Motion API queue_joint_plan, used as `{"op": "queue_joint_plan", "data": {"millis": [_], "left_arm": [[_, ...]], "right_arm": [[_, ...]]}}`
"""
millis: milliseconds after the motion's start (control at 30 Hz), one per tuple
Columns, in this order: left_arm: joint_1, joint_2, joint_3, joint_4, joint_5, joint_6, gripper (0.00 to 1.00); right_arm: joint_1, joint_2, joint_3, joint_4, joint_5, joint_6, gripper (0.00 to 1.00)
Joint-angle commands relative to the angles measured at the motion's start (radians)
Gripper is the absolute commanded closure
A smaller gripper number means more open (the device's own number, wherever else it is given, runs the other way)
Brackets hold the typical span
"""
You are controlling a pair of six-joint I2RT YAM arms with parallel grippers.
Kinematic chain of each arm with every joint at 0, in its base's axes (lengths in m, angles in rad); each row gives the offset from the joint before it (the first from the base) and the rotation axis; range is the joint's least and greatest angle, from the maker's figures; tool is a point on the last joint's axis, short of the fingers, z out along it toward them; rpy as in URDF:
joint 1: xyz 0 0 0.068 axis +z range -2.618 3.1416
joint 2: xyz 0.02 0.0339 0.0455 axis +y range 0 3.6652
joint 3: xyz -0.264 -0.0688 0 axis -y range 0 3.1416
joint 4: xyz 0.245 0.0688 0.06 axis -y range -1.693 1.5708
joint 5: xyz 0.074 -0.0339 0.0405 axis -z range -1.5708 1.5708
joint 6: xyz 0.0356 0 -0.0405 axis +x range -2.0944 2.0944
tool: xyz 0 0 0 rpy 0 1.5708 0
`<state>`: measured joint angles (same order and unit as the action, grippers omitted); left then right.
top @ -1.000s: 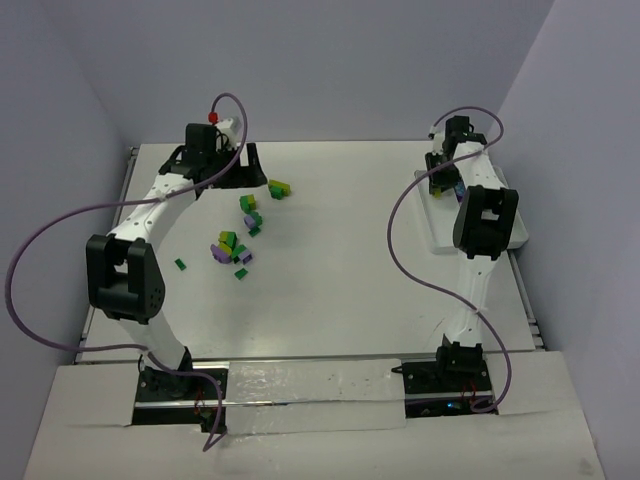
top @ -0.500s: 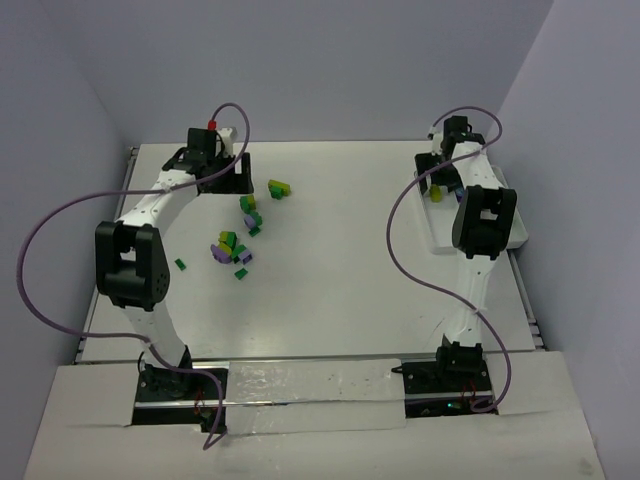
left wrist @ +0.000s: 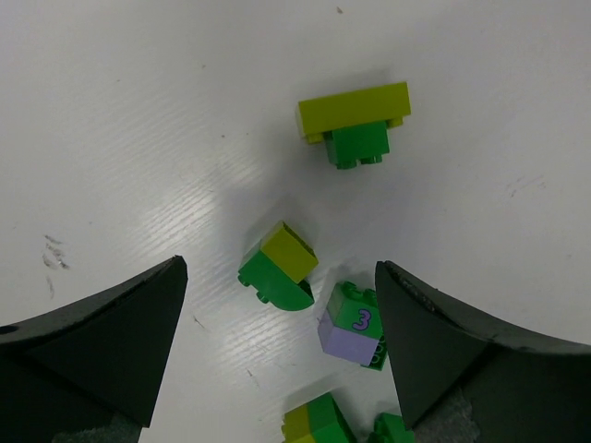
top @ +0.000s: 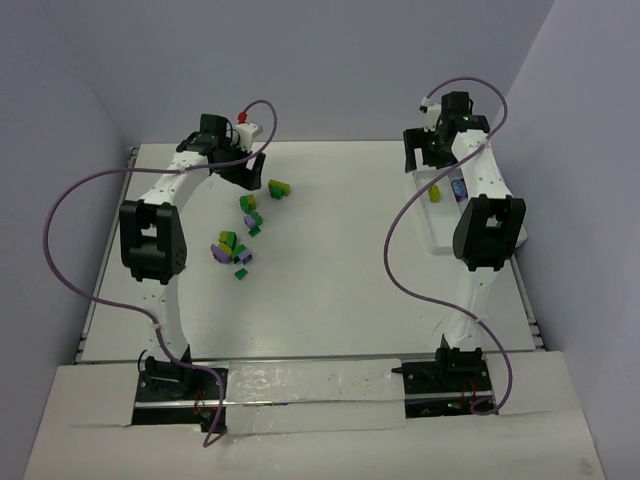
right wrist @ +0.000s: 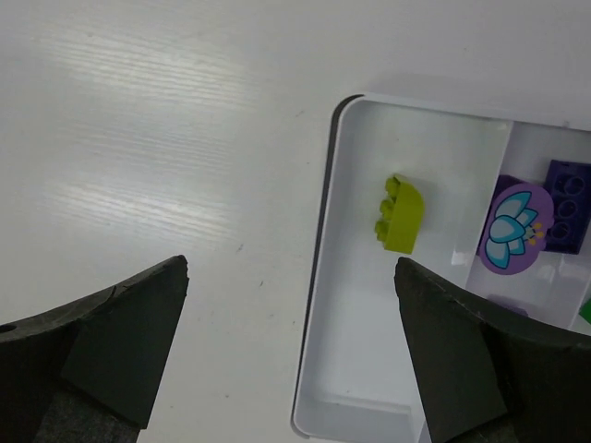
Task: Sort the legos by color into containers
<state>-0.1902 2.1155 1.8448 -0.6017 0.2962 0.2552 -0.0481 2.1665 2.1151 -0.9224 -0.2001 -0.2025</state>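
Green lego (left wrist: 355,319) bears purple "3"; lavender base.

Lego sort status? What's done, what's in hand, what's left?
Done: a yellow-green brick lies in one compartment of the tray, with purple pieces in the next. In hand: nothing. The right gripper hangs open over the tray's edge, and the left gripper is open above the pile. Left: most bricks sit unsorted in that pile on the table.
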Motion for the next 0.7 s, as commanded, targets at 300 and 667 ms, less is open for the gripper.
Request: {"op": "queue_joint_plan", "data": {"millis": [300,667], "left_arm": [[-0.022,0.088,0.032,-0.098,0.043,0.284,0.20],[-0.036,0.183,0.062,-0.069,-0.004,0.363,0.33]], "right_arm": [[0.014,-0.096,0.004,-0.054,-0.110,0.011,0.00],[0.020,-0.102,0.000,-0.076,-0.136,0.002,0.00]]}}
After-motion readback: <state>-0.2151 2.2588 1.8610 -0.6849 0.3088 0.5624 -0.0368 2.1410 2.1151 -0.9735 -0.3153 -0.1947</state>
